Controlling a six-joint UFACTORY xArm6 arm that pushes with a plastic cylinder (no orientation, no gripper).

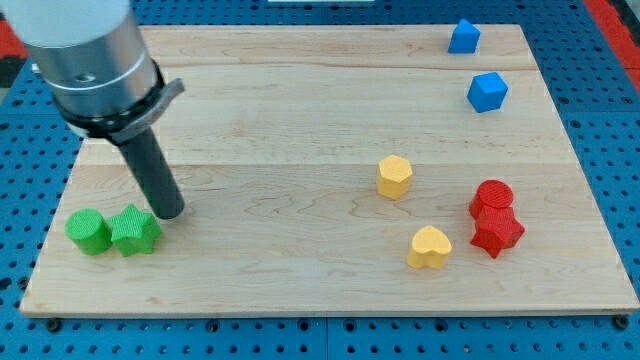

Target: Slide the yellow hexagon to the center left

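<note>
my tip (172, 213) had no jaws, just a bare rod, touching the green star block (135, 231) lower left. yellow hexagon (394, 176) sat center-right. best to circle to its right side, then push straight left.

Two green blocks (110, 231) are sitting touching at lower left; two blue blocks (476, 66) at upper right; two red blocks (495, 218) touching at right; a yellow heart (429, 247) lying beside them.
</note>
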